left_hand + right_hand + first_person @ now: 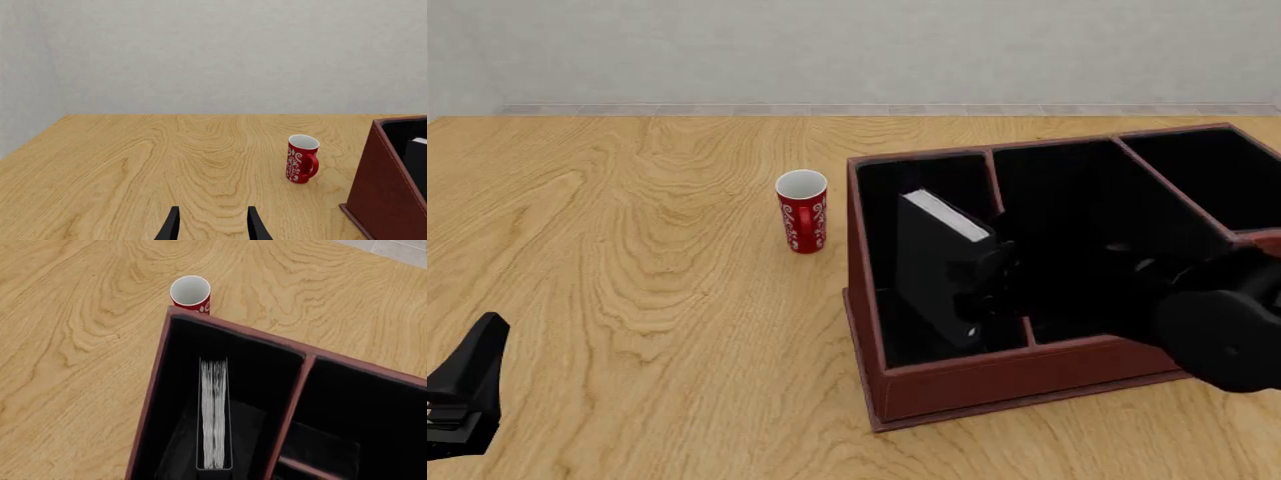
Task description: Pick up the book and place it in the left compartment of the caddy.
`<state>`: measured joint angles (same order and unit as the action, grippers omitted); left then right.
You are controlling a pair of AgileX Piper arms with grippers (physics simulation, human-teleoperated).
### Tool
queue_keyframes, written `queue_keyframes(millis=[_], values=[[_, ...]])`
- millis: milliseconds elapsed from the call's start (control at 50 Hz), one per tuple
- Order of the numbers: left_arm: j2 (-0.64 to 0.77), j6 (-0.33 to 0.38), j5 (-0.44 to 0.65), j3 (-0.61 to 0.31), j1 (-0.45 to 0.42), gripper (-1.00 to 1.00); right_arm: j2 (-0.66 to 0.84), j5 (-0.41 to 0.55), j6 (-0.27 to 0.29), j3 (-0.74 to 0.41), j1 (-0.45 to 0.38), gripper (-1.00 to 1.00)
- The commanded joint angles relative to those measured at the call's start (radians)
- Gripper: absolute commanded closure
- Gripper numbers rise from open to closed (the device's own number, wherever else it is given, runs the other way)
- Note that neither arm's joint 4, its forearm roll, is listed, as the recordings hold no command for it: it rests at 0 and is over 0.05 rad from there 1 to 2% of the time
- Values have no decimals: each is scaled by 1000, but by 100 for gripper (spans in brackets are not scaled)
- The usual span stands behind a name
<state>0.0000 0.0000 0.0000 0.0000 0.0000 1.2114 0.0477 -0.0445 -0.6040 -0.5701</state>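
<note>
Right gripper (981, 290) sits low inside the left compartment (881, 215) of the caddy (1014, 385), up against the book (941, 265). I can't tell from the front view whether its jaws are clamped on the book or spread; black on black there, and my right wrist view shows no fingers at all. Book stands upright on edge in that left compartment, white page edges up, running along the compartment's length, with a gap to the outer wall and to the divider on each side. Left gripper (213, 225) is spread open with nothing between the fingers (172, 225), hovering low over bare table (133, 165) at the near left, well apart from the caddy. Red mug (802, 212) stands upright on the table just beside the caddy's left wall, not touching it, near the far corner. Caddy sits flat on the table, turned a bit askew in the front view.
</note>
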Motion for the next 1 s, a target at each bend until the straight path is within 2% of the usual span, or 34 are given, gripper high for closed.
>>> queue_keyframes(millis=[20, 580, 1000], values=[[0, 0, 0, 0, 0, -100, -17, -2, -20, 0, 6, 100], [0, 0, 0, 0, 0, -100, -8, -41, -51, 34, -3, 100], [0, 0, 0, 0, 0, -100, -10, -53, -50, 49, 0, 100]])
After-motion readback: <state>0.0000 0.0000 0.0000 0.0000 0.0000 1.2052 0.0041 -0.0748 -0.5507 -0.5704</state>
